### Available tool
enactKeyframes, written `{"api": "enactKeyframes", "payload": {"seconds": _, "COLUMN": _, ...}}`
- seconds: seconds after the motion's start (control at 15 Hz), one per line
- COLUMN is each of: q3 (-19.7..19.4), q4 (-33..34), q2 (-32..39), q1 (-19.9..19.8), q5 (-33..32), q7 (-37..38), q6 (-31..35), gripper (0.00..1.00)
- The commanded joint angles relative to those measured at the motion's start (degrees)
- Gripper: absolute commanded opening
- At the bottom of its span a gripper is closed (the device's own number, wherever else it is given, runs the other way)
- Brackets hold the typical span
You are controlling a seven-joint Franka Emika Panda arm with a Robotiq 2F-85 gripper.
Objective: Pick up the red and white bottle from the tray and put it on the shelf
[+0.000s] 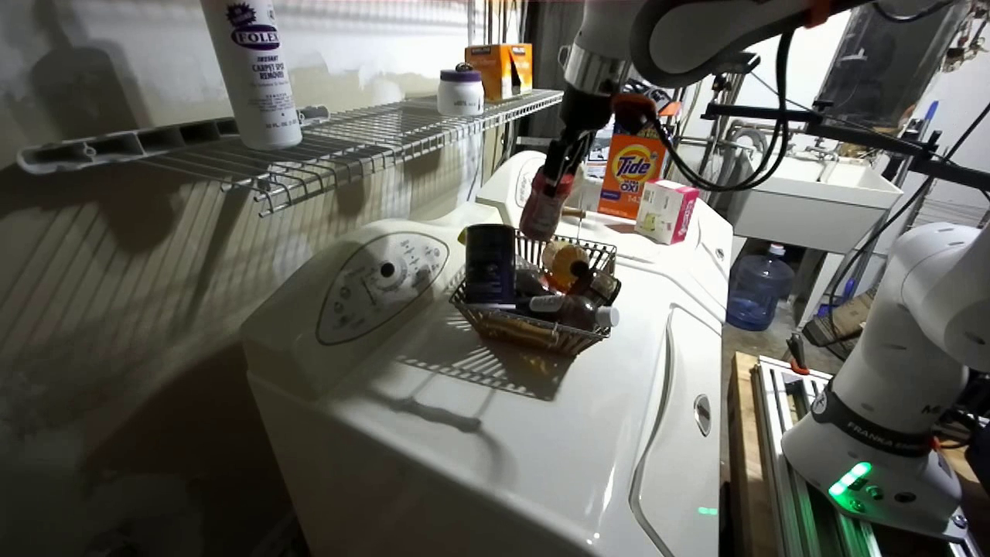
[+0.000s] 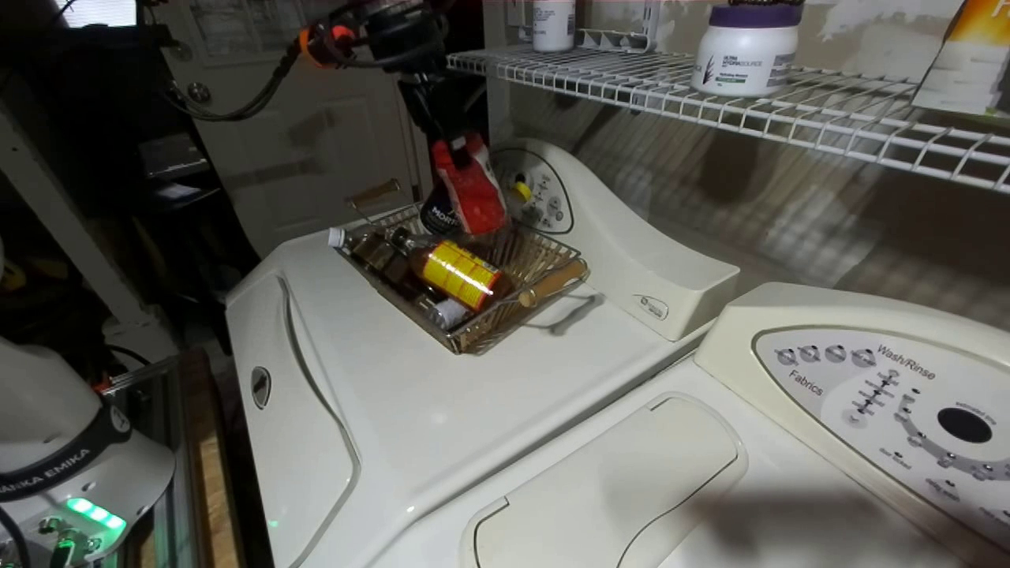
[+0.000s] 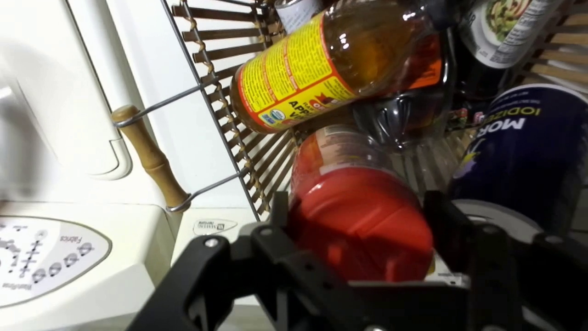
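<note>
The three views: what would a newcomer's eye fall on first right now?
Most likely the red and white bottle, held by the gripper over the tray and large in the middle of the wrist view. Next, probably the yellow-labelled bottle lying in the tray. In an exterior view, the orange Tide box also stands out, beyond the tray.

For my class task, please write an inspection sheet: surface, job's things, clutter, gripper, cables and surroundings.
Surface: white machine bears the tray.
Job's things: red bottle held over the tray, not yet on the shelf.
Clutter: vinegar, white-capped bottle, Morton can in the tray; Folex, jar, orange carton on the shelf; Tide box, pink box nearby.
Gripper: closed on the red bottle.
Cables: black cable loops below the arm.
Surroundings: sink, water jug, door.
</note>
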Motion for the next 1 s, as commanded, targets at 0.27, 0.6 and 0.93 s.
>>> {"api": "enactKeyframes", "payload": {"seconds": 0.27, "q3": 2.7, "q4": -4.5, "q2": -10.7, "q1": 0.5, "q5": 0.2, "q7": 1.0, "q6": 10.5, "gripper": 0.49}}
{"api": "enactKeyframes", "payload": {"seconds": 0.6, "q3": 2.8, "q4": -3.4, "q2": -9.7, "q1": 0.2, "q5": 0.3, "q7": 0.0, "q6": 8.9, "gripper": 0.74}}
{"api": "enactKeyframes", "payload": {"seconds": 0.93, "q3": 3.1, "q4": -3.0, "q2": -10.1, "q1": 0.4, "q5": 0.0, "q7": -0.4, "q6": 9.3, "gripper": 0.49}}
